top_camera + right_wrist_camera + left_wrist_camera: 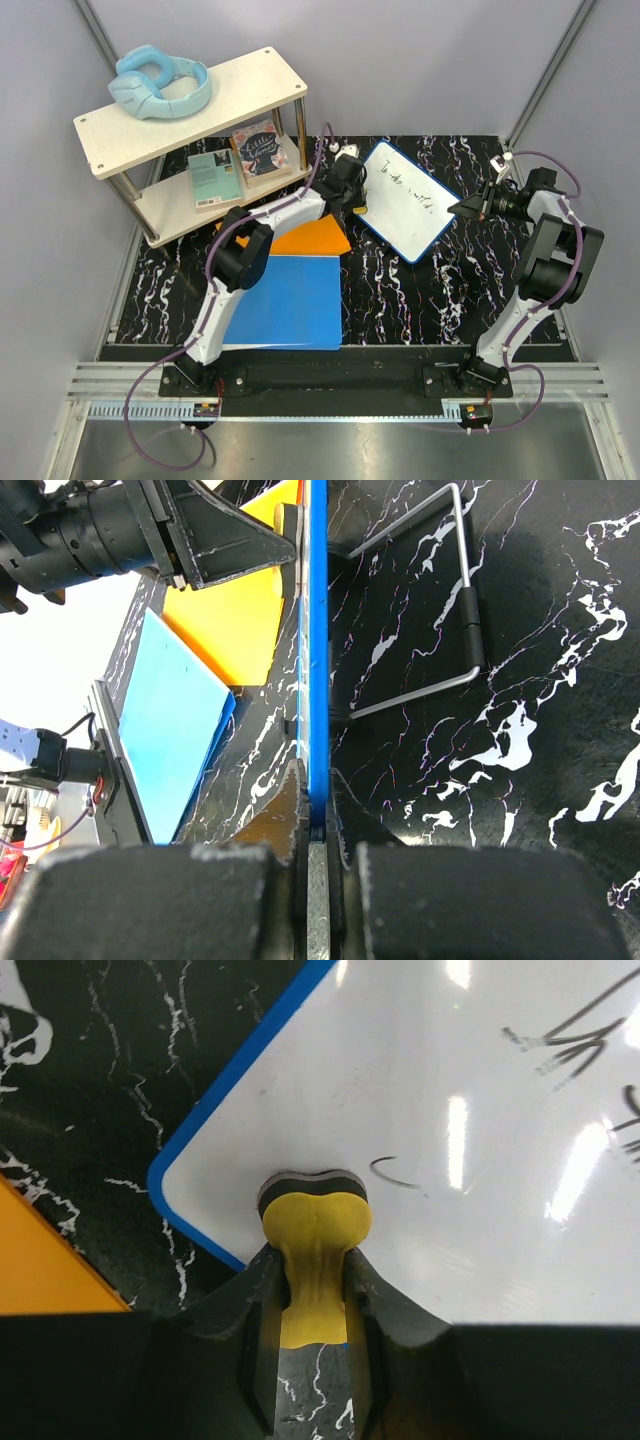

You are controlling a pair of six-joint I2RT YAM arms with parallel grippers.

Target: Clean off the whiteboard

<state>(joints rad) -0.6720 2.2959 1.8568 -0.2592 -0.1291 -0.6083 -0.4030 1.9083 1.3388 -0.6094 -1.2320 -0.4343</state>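
1. The whiteboard [410, 205] sits at the upper centre of the overhead view, turned askew on the black marbled table [420, 290], with black handwriting across its face.
2. The left gripper [352, 198] is at the board's left corner. Its fingers are clamped tight on a yellow eraser [315, 1230], whose dark felt pad touches the white surface just beside a short curved stroke.
3. The right gripper [470, 207] reaches in from the right of the frame and pinches the board's blue edge between nearly closed fingers.
4. An orange folder [310, 238] and a blue folder [290, 300] lie to the lower left of the board.
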